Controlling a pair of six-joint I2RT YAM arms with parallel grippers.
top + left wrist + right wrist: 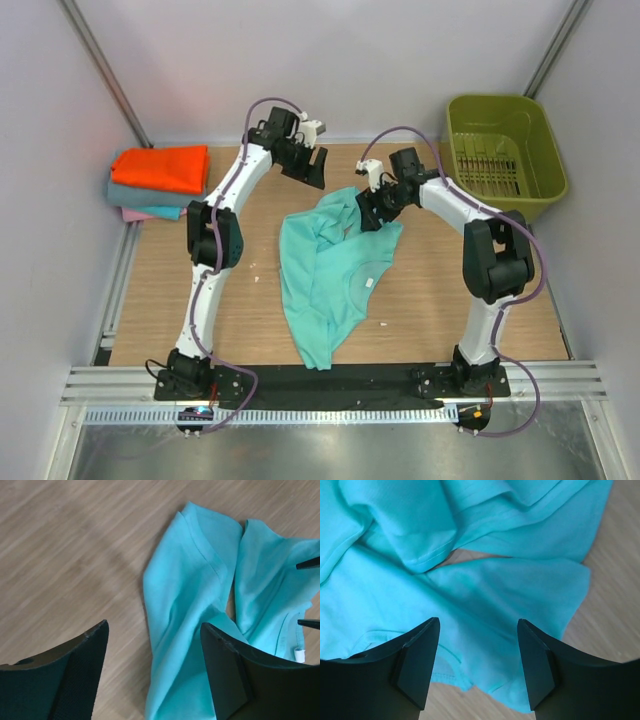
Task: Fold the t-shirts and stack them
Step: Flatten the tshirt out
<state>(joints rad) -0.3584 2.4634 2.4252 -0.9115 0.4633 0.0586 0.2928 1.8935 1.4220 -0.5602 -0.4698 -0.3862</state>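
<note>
No readable text anywhere; white neck label (368, 284) on mint t-shirt (320, 290) too small to read.

Left tool (154, 630) and right tool (478, 622) open

Brown wooden desk (430, 300), crumpled mint-green t-shirt (325, 280) in the middle, pile of folded t-shirts (160, 168) at far left, olive-green basket (497, 98) at far right corner

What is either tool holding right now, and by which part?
Nothing. The left tool and right tool both stand open above the mint-green t-shirt, no cloth pinched.
</note>
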